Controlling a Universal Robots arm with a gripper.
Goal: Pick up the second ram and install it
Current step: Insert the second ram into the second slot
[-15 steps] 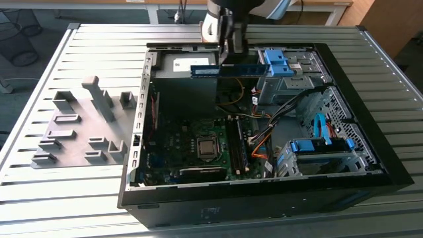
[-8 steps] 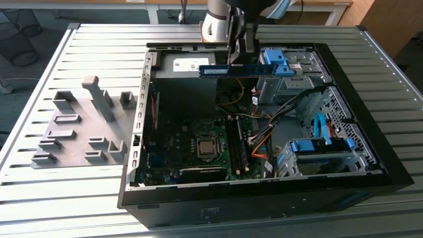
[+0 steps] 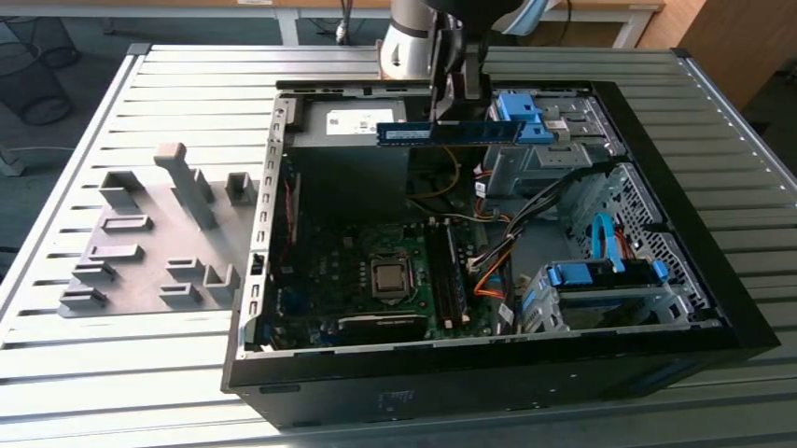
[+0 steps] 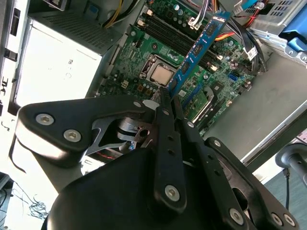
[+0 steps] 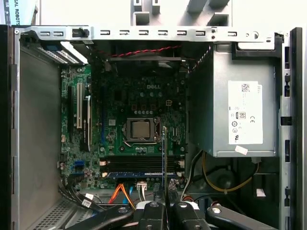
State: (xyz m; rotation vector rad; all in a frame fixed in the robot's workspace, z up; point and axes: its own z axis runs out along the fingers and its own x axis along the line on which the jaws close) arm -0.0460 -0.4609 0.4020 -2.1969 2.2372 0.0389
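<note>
Second ram (image 3: 412, 133) hangs pinched between the fingers (image 4: 167, 139) over the case (image 3: 748, 317); keep it parallel to the slots (image 5: 139, 162).

table (image 3: 112, 383): slatted metal, bore the open computer case (image 3: 498, 373)
holder blocks (image 3: 149, 252): grey, stood on the exterior view's left of it
motherboard (image 3: 327, 273): green, lay inside
</note>
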